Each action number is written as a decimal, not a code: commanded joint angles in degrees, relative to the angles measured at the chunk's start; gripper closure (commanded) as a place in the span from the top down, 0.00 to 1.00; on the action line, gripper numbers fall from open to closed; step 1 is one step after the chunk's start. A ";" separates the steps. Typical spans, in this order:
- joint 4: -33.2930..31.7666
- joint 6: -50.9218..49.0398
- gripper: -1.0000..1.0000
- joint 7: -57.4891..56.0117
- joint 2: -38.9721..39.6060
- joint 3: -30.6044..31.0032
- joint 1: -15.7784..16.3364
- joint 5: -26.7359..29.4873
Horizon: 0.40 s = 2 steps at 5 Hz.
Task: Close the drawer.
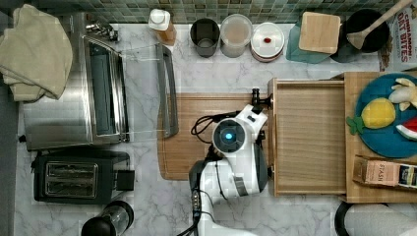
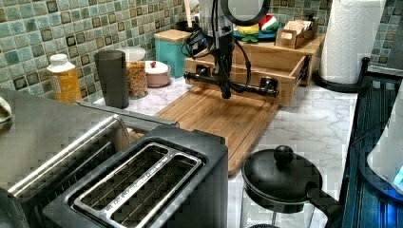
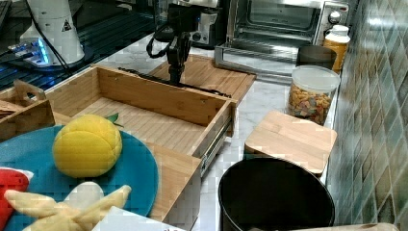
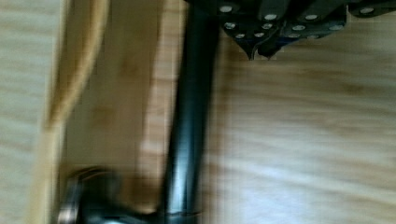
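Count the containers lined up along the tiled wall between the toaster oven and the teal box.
4: an orange bottle, then a dark cup, a clear jar and a lidded bowl, running toward the top view's right. More may be hidden.

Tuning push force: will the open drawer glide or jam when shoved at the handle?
The drawer probably glides: a metal slide rail shows along its side. Empty, so likely light. The gripper sits near the bar handle's middle, so skewing seems unlikely.
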 commanded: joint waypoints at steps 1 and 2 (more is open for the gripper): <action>4.24 2.02 0.00 -6.65 -0.73 -10.59 -5.26 1.74; 6.30 6.61 0.00 -10.88 1.92 -13.92 -7.80 1.28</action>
